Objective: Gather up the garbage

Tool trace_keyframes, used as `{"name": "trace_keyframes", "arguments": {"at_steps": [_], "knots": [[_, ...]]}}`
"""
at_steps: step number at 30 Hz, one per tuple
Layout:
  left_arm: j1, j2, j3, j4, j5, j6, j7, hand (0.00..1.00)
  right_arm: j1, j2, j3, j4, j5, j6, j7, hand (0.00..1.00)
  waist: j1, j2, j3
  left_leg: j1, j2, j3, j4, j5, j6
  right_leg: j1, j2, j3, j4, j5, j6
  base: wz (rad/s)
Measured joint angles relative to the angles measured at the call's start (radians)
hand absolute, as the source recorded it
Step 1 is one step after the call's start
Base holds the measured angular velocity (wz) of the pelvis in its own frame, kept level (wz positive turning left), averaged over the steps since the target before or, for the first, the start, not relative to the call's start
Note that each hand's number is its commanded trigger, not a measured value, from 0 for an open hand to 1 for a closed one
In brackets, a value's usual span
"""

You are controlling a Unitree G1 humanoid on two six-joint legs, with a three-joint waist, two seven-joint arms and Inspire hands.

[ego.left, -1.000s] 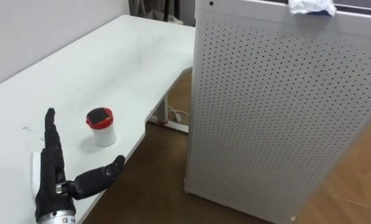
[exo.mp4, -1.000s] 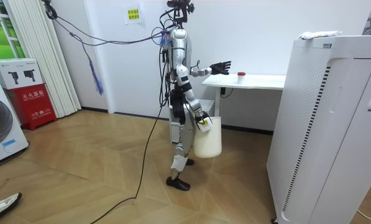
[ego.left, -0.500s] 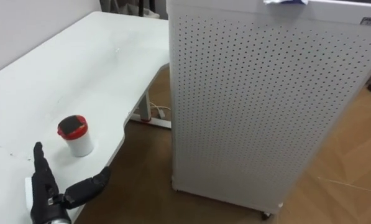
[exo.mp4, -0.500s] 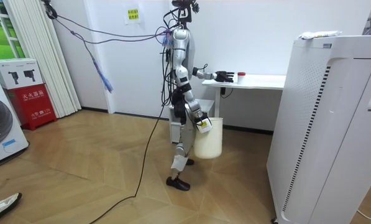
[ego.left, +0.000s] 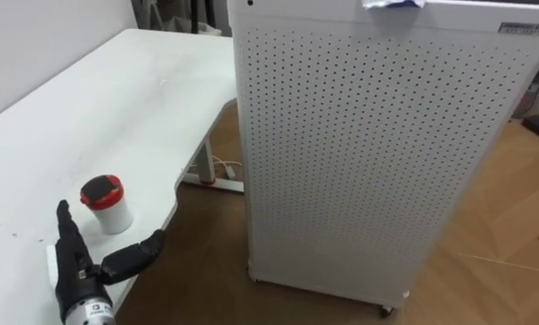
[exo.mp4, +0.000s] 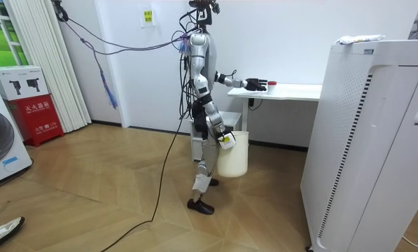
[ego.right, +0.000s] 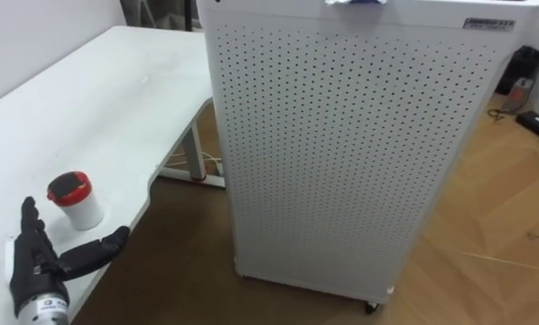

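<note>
While the small white paper cup with the red lid is standing upright on the white counter, close to the counter's curved front edge, the task is looking barely begun; nothing is being carried off the counter yet. The robot's left hand is reaching over the counter's near corner, just short of the cup and not touching it; its fingers are pointing straight and close together toward the cup, with the thumb spread wide to the side, so the hand is gripping nothing. In the room view the robot is standing at the counter's front with that arm stretched out over the top; its right hand is hanging low below the counter's front edge, at the rim of a white plastic bucket, and I cannot tell how those fingers are set. Just beyond the counter's right end a tall white perforated metal cabinet is standing on the wooden floor, with a crumpled white wad lying on its top; that is probably a second piece to collect. What is remaining, as I am judging it: closing round the cup, lifting it off the counter, dropping it into the bucket, then going for the wad.
</note>
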Motion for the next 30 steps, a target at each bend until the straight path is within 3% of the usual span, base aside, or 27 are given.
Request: {"name": "trace_keyframes", "arguments": {"at_steps": [15, 21, 30], "knots": [[-0.087, 0.005, 0.014, 0.085, -0.043, 0.001, 0.056, 0.00, -0.008, 0.002, 0.014, -0.003, -0.002, 0.008, -0.038, 1.00, -0.010, -0.003, -0.0016, -0.033, -0.002, 0.015, 0.004, 0.002, 0.003, -0.050, -0.002, 0.022, 0.015, 0.001, -0.001, -0.04], [-0.166, 0.035, 0.014, 0.156, -0.138, 0.008, 0.057, 0.00, -0.008, -0.002, 0.042, -0.028, -0.001, 0.008, -0.049, 1.00, -0.010, -0.002, -0.0022, -0.033, 0.000, 0.018, 0.004, 0.002, 0.003, -0.049, 0.000, 0.026, 0.017, 0.002, -0.002, -0.02], [-0.235, 0.051, 0.014, 0.247, -0.144, 0.010, 0.048, 0.00, -0.009, -0.009, 0.083, -0.040, 0.003, 0.009, -0.075, 1.00, -0.013, 0.008, -0.0007, -0.052, 0.004, 0.029, 0.008, 0.002, 0.003, -0.072, 0.002, 0.032, 0.029, 0.007, -0.004, -0.02]]}}
